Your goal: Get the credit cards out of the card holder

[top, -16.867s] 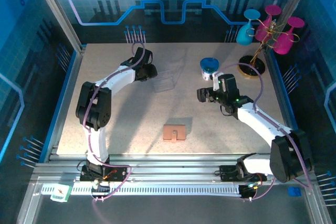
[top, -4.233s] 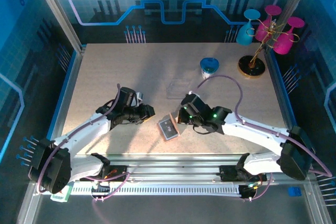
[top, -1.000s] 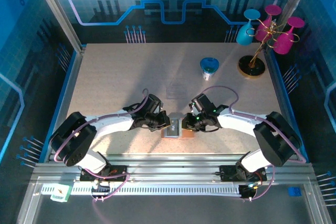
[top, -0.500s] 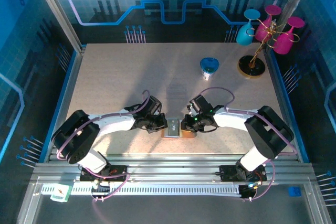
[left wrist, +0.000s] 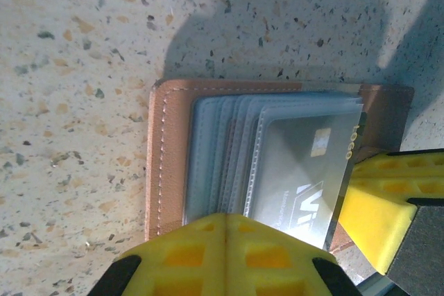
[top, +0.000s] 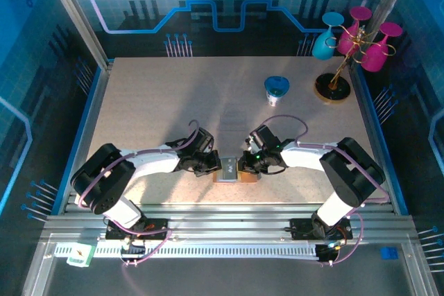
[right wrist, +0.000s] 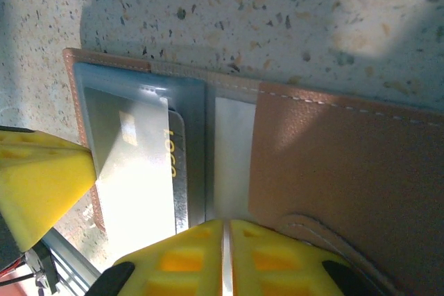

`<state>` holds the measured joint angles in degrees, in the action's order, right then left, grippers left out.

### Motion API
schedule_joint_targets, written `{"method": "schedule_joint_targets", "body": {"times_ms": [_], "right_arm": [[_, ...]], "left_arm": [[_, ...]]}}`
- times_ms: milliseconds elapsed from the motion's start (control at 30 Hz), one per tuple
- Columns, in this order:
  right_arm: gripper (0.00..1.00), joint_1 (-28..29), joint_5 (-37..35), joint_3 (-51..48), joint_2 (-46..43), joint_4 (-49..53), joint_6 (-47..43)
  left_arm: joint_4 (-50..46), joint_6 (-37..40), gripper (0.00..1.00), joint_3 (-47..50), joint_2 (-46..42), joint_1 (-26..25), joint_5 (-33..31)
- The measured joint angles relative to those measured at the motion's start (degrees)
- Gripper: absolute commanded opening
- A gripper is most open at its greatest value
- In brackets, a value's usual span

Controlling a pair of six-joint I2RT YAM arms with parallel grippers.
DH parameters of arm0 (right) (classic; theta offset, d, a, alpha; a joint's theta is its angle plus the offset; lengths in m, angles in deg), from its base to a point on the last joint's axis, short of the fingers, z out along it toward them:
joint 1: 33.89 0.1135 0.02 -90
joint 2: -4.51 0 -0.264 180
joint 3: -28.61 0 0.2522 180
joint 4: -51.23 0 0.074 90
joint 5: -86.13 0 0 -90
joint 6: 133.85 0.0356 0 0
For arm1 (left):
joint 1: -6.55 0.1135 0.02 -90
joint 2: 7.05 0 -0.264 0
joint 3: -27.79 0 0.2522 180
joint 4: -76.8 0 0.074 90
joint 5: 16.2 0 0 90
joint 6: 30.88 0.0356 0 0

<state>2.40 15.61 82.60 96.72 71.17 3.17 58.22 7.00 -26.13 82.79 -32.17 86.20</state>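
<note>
The left pincer point(top: 211, 164) is closed, its yellow pads point(left wrist: 225, 240) pressed together over the near edge of the clear sleeves point(left wrist: 215, 143); nothing tells whether they pinch a sleeve or only pin it down. Just to its right, between the two pincers, the card holder point(top: 234, 172) lies opened flat on the counter point(top: 152, 102), pale sleeves fanned up inside its tan rim. A dark card point(left wrist: 298, 164) sits tucked in the top sleeve, so by my reading nothing has come out: opening is done, and the whole of the extraction is left. No red or yellow card can be made out among the sleeves. On the dark card, gold letters along the edge nearest the right pincer read "Logo", a small gold chip-like square sits beside them, and large white letters beginning "Vi" run under the left pads; a finer line below is too small to read. The right pincer point(top: 243, 164) touches the holder's right half, its pads point(right wrist: 180, 254) drawn nearly together, closed at the fold.
</note>
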Motion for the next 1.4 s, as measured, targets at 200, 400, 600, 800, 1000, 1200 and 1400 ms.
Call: {"method": "schedule_joint_targets", "body": {"times_ms": [200,400,600,800,1000,1200,1400], "right_arm": [[0.15,0.0,-1.99,0.0,-3.3,4.24,-0.42],[0.2,0.07,-4.72,2.19,-8.74,10.36,-1.01],[0.22,0.42,-6.32,5.57,-11.04,13.92,-1.7],[0.24,0.55,-4.31,6.03,-10.51,13.4,-1.44],[0.23,0.55,-1.29,6.03,-7.21,10.78,-0.5],[0.23,0.55,-0.15,5.53,-4.63,7.54,0.44],[0.23,0.07,3.08,1.68,-4.2,1.36,2.69]], "left_arm": [[-2.95,0.26,0.06,0.2,-2.27,0.02,-1.31],[-6.8,1.51,0.06,-1.7,-5.84,0.09,-1.9],[-6.56,1.53,0.06,-5.44,-5.7,-1.07,-0.15],[-4.5,1.49,0.05,-7.37,-1.25,-2.19,1.86],[-1.36,1.03,0.05,-7.19,2.6,-2.19,3.32],[0.9,-0.02,0.04,-5.97,4.07,-2.19,4.0],[0.76,0.0,0.04,-5.79,4.81,-2.19,3.93]]}}
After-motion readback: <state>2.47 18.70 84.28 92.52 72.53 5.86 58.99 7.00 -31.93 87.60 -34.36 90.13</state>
